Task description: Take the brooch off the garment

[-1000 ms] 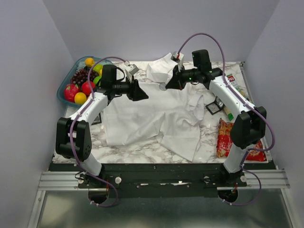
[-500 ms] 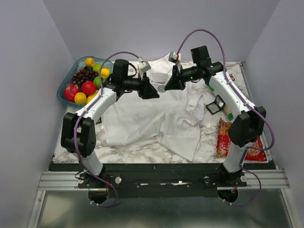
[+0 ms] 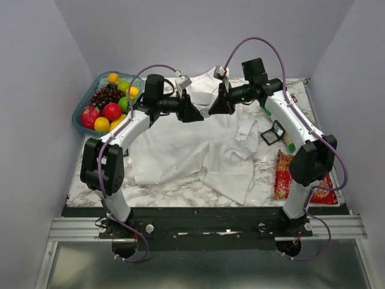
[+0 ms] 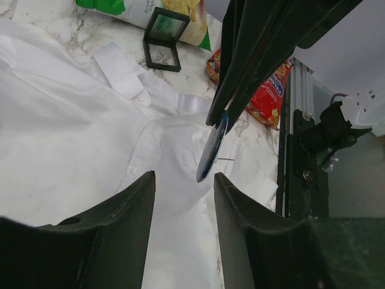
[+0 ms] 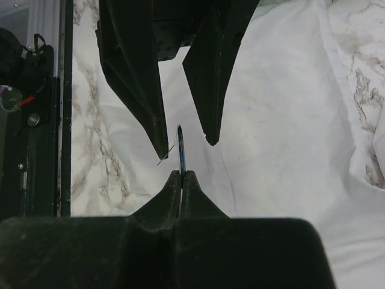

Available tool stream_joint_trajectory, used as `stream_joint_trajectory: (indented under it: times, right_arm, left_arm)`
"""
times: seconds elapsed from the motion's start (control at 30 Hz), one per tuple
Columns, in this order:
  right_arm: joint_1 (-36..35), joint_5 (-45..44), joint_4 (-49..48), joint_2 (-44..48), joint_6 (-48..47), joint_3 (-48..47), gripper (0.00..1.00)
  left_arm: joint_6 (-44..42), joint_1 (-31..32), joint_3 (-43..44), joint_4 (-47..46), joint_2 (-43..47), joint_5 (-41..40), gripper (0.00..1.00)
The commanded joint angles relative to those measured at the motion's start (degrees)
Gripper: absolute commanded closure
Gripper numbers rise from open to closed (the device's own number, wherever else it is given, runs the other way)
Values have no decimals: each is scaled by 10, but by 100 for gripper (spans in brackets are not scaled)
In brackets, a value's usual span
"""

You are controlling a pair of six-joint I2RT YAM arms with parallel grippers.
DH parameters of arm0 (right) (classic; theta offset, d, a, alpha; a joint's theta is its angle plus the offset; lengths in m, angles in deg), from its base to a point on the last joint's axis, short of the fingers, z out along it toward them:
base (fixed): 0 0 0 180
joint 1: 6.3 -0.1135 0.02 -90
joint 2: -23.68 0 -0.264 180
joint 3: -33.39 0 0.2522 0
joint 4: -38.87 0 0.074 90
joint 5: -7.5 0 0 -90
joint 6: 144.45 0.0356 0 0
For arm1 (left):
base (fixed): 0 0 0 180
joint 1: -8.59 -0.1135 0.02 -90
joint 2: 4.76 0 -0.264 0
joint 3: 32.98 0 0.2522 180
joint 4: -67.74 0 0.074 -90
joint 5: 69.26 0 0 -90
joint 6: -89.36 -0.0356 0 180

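Note:
The garment is a white shirt spread flat on the marble table, also seen in the left wrist view and the right wrist view. My right gripper is shut on the right edge of the brooch, a thin dark-blue disc seen edge-on with its pin sticking out sideways. The brooch hangs in the air above the shirt's upper part. My left gripper is open and faces the brooch, whose lower tip sits just beyond the gap. Its fingers stand either side of the disc without touching it.
A bowl of fruit sits at the back left. A small black square frame and a red snack bag lie right of the shirt. A loose white cloth is bunched behind the grippers.
My left arm has swung right, bringing its open fingers up to the brooch. The right gripper has lifted slightly and kept its hold.

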Motion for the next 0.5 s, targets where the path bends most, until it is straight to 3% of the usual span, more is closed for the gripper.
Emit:
stream_joint_trajectory:
  times: [0.0,0.2,0.47]
  right_arm:
    - [-2,15,13,1,0,0,100]
    - [-3,14,9,-2,7,2,100]
    - [-3,7,-4,-5,26,6,100]
  left_arm:
    - [59,2,11,-74,-17,14,48]
    - [70,3,13,-89,-26,23,57]
    - [85,3,12,-114,-28,43,80]
